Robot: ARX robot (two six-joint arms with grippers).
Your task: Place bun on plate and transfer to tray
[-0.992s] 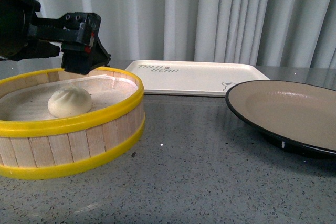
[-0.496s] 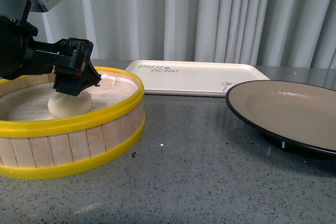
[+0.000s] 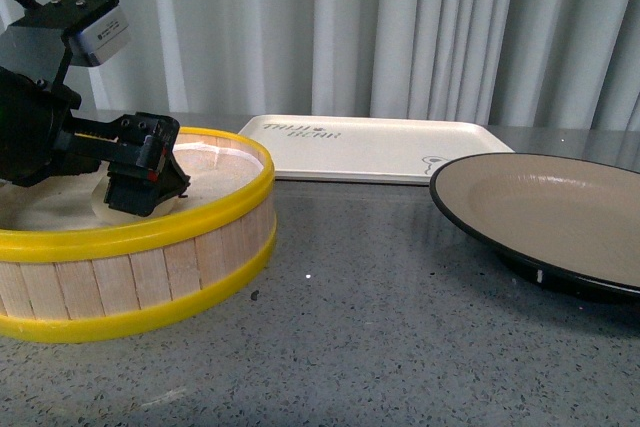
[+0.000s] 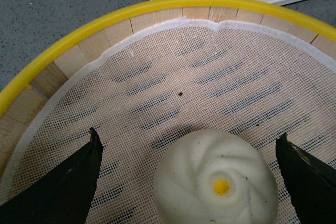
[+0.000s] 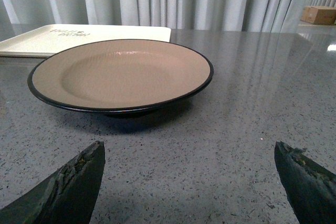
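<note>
The cream-white bun (image 4: 215,184) lies on the mesh liner inside the yellow-rimmed steamer basket (image 3: 150,232). My left gripper (image 3: 140,179) is down inside the basket, open, with one finger on each side of the bun (image 4: 189,139) and not touching it. In the front view the gripper hides most of the bun. The beige plate with a black rim (image 3: 560,207) stands empty on the right. My right gripper (image 5: 189,148) is open and empty, low over the table just in front of the plate (image 5: 121,72). The cream tray (image 3: 370,147) lies empty at the back.
The basket's wooden wall and yellow rim (image 4: 79,35) enclose the left gripper. The tray's corner also shows behind the plate in the right wrist view (image 5: 79,38). Grey speckled tabletop (image 3: 380,327) lies between basket and plate. Curtains hang behind.
My left gripper has come down from above the basket's far rim into the basket and now straddles the bun, hiding it in the front view. Plate and tray have not moved.
</note>
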